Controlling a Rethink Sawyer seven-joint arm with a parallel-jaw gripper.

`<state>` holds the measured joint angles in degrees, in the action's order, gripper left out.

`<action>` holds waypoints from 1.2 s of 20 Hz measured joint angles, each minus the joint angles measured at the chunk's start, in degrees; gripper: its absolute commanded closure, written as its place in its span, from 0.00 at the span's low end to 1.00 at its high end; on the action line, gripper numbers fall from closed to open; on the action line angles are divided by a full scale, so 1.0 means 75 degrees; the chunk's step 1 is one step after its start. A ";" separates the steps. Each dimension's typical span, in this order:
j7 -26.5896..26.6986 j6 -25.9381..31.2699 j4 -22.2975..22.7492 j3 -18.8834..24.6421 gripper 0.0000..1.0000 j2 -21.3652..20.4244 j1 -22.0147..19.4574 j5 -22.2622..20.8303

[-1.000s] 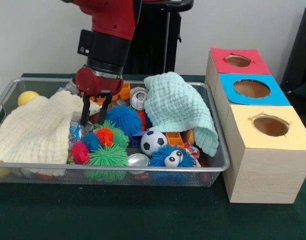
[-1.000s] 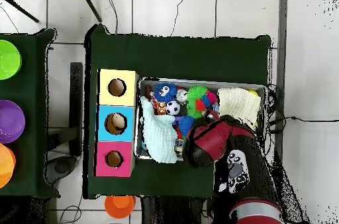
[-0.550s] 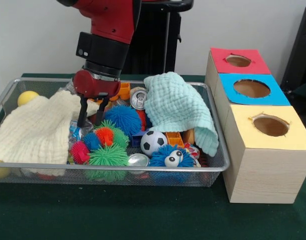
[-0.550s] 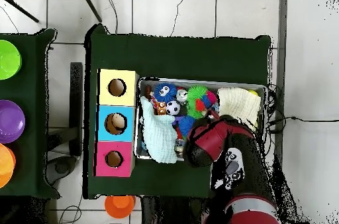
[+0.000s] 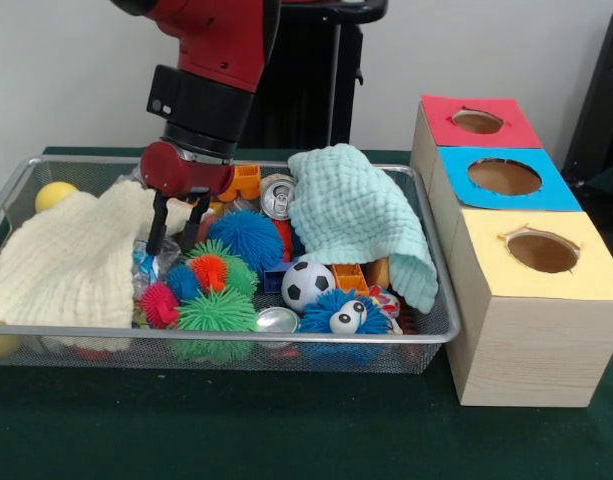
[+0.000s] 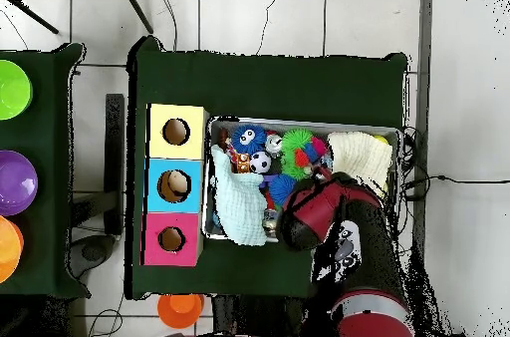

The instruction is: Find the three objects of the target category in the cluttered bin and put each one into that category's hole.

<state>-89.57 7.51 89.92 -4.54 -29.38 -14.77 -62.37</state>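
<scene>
Fingers [image 5: 172,232] spread apart, empty, hanging over the left-middle of the wire bin [image 5: 426,335], tips just above a crinkled foil wrapper [image 5: 146,265] beside the cream cloth [image 5: 71,260]. Target category not stated; my guess is the spiky rubber balls, since several lie together just below my tips: a blue one [image 5: 248,238], a green one [image 5: 216,313], a pink one [image 5: 158,303] and an orange-and-green one [image 5: 214,270].

Handling, as a judgement: these balls look light and soft, the spikes will bend and give, so a pinch must close through the spikes onto the core, across the widest part. The blue one sits highest and least crowded; take it from above. It may roll, or drag a neighbour along.

A soccer ball [image 5: 307,284] and a drink can [image 5: 278,197] lie nearby; smooth, likely to slip. A mint cloth [image 5: 361,220] covers the right end and may hide more.

Three boxes [image 5: 526,340] with holes stand right of the bin on the bench [image 5: 286,430].
</scene>
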 measured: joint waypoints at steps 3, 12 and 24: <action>0.0000 0.0037 -0.0014 -0.0032 1.00 0.0004 0.0015 0.0041; 0.0000 0.0222 -0.0059 -0.0053 1.00 0.0013 0.0020 0.0221; 0.0000 0.0610 0.0406 0.0777 1.00 -0.0686 -0.0981 0.1000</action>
<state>-89.57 12.09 92.97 1.29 -34.53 -22.13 -54.88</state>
